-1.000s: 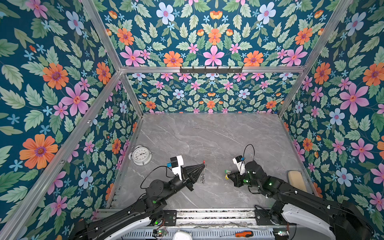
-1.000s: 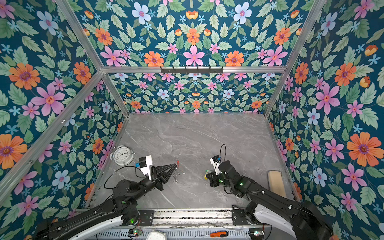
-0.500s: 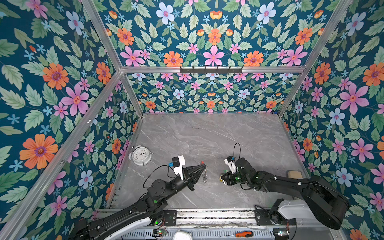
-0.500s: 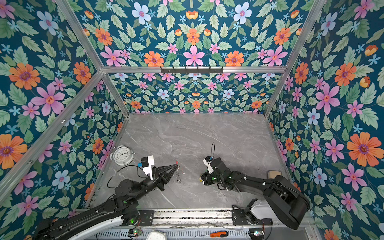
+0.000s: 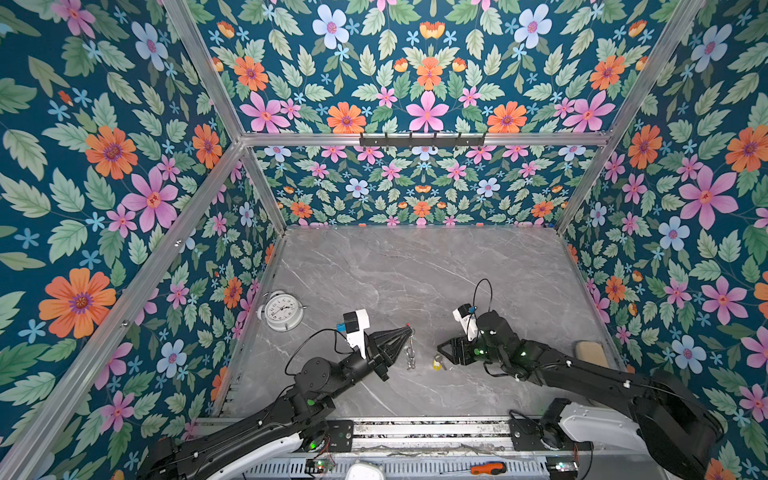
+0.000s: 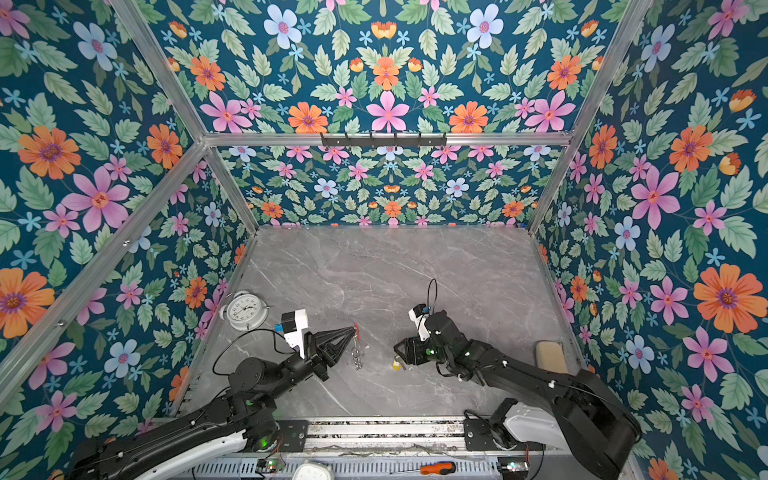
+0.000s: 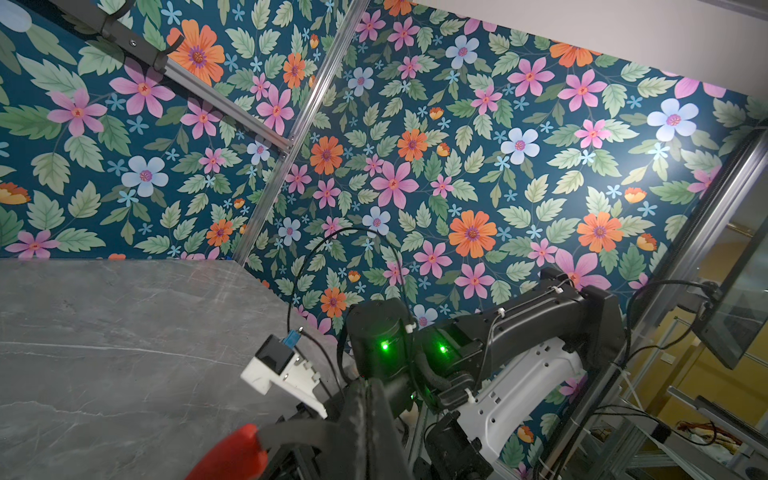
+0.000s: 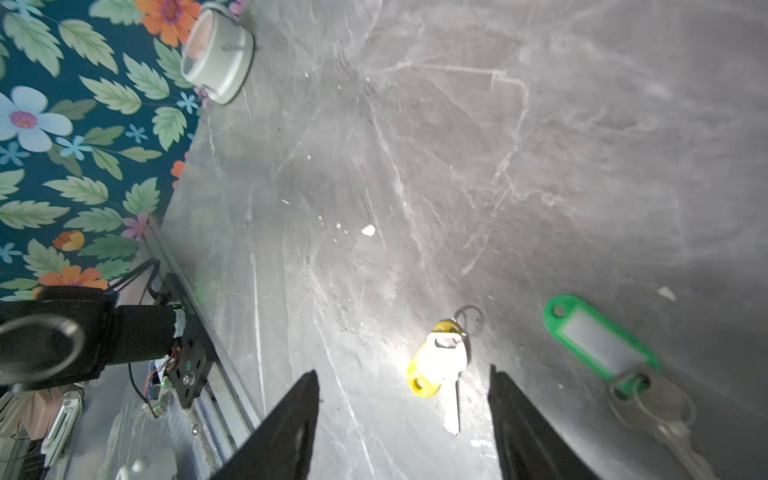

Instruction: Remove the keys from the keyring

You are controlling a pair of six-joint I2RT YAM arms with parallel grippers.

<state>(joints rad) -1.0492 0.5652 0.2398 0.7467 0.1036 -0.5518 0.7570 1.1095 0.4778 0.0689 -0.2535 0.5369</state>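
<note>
My left gripper (image 5: 408, 331) (image 6: 354, 329) is shut on the keyring (image 5: 410, 353) (image 6: 357, 353), which hangs from its tips over the table with small silver rings dangling. In the left wrist view the shut fingers (image 7: 365, 415) clamp the dark loop (image 7: 299, 432) beside its red section (image 7: 232, 453). The yellow-headed key (image 5: 436, 362) (image 6: 397, 365) (image 8: 440, 365) lies flat on the table, loose between the spread fingers of my open right gripper (image 5: 442, 353) (image 6: 401, 352) (image 8: 403, 386). The green-tagged key (image 8: 598, 332) lies just outside one finger, touching nothing.
A white alarm clock (image 5: 284, 311) (image 6: 245, 311) (image 8: 218, 54) stands by the left wall. A tan block (image 5: 590, 353) (image 6: 550, 356) sits at the table's right edge. An orange-handled screwdriver (image 5: 486, 468) (image 6: 436, 468) lies on the front rail.
My right gripper has moved slightly left and opened, letting go of the yellow key, which now lies loose. The left gripper still holds the keyring, barely shifted.
</note>
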